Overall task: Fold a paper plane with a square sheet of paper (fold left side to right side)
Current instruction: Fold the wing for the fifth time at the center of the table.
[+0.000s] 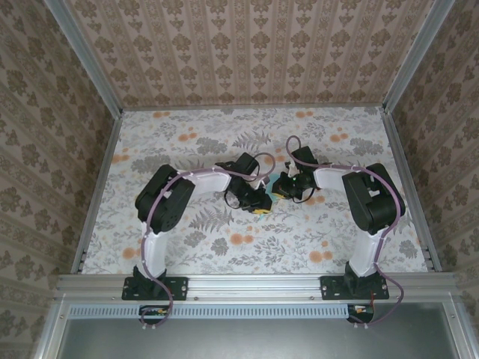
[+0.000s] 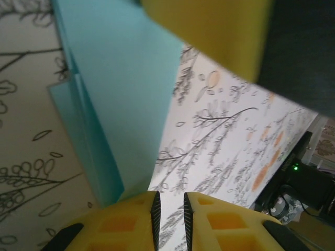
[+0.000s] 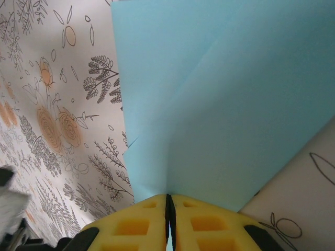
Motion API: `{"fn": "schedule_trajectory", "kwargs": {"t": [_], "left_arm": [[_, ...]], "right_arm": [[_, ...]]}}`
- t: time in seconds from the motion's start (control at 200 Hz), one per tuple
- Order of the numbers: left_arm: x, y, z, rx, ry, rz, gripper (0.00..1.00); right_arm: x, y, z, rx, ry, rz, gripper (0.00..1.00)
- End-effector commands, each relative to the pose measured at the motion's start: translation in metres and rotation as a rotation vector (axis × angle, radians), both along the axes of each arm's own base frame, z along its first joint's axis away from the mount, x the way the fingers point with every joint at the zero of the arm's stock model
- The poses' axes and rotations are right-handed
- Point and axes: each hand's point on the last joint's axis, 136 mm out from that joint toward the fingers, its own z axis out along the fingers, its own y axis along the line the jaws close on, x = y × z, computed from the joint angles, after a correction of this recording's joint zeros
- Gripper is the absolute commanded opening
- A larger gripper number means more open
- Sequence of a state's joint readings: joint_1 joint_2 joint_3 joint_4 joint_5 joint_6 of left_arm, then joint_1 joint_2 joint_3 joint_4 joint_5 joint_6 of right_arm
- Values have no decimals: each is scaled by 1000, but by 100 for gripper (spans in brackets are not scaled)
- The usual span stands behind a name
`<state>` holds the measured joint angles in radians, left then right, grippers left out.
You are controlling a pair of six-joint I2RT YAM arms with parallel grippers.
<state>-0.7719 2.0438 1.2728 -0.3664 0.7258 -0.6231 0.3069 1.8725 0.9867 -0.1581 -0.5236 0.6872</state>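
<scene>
The light blue square sheet of paper (image 3: 220,104) lies folded in layers with a slanted crease on the floral table. Whether it has the paper plane's pointed shape I cannot tell. My right gripper (image 3: 168,201) is shut on the sheet's near edge, and a sliver of blue shows between its yellow fingers. In the left wrist view the paper (image 2: 120,94) runs down to the left finger, while my left gripper (image 2: 170,209) stands slightly open with only tablecloth in the gap. From above, both grippers (image 1: 262,203) (image 1: 280,191) meet at mid-table over the paper (image 1: 281,179).
The table (image 1: 224,247) has a floral cover, metal rails at its sides and patterned walls around it. The right gripper's yellow finger (image 2: 209,31) hangs over the paper at the top of the left wrist view. Cables loop over both arms.
</scene>
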Motion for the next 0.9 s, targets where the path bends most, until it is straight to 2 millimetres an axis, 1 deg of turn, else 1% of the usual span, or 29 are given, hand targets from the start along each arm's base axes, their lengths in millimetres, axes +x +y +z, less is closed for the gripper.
{"fn": "schedule_trajectory", "kwargs": {"t": [0.0,0.16,0.38,0.645,0.74,0.8,0.895], "left_arm": [[-6,2,-4,10,0,-31,23],[-19,15,-14,59,19,-34,23],[-36,30,-21,100,40,-39,23],[-48,42,-21,115,46,-41,22],[-51,45,-21,116,49,-39,22],[-50,44,-16,100,36,-37,22],[-44,39,0,52,-10,-35,23]], "right_arm": [[-24,-21,-37,-127,122,-21,12],[-23,-21,-37,-130,123,-24,12],[-23,-22,-38,-136,125,-22,12],[-23,-22,-38,-137,126,-21,12],[-19,-20,-34,-127,111,-20,13],[-14,-17,-28,-110,84,-19,13],[2,-10,-7,-72,11,-21,14]]}}
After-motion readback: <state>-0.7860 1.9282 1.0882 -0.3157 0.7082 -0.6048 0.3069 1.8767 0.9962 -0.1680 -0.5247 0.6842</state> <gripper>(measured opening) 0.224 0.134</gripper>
